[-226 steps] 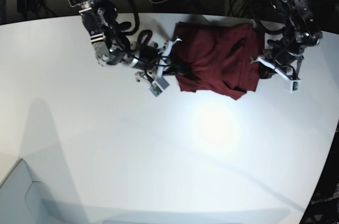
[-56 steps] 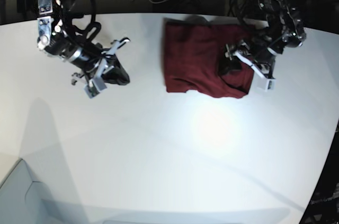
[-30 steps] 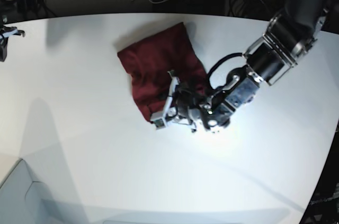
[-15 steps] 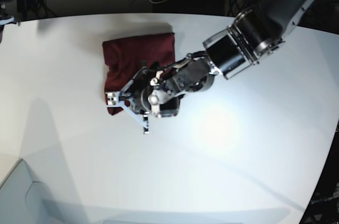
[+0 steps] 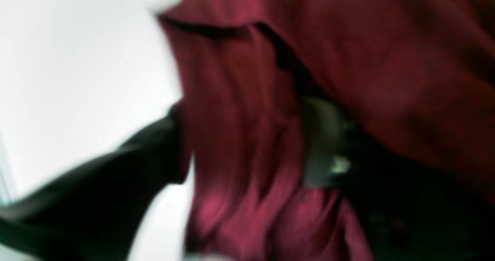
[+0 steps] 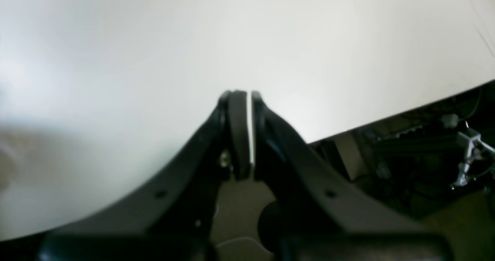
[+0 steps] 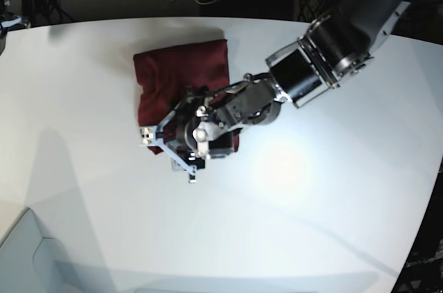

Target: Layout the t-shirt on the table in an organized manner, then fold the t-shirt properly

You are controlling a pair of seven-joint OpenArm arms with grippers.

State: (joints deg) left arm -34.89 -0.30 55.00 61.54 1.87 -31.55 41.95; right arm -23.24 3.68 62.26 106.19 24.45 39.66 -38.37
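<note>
White table, one t-shirt

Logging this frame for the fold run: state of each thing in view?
t-shirt: folded into a compact bundle, flat on the table, near edge under the left gripper.
table: bare white top around the shirt.
left gripper: at the shirt's near edge, jaws spread, cloth between them.
right gripper: jaws shut, empty, above the table edge.

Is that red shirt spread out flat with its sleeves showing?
No, in the base view the t-shirt lies as a compact folded bundle on the table, with no sleeves spread out.
</note>
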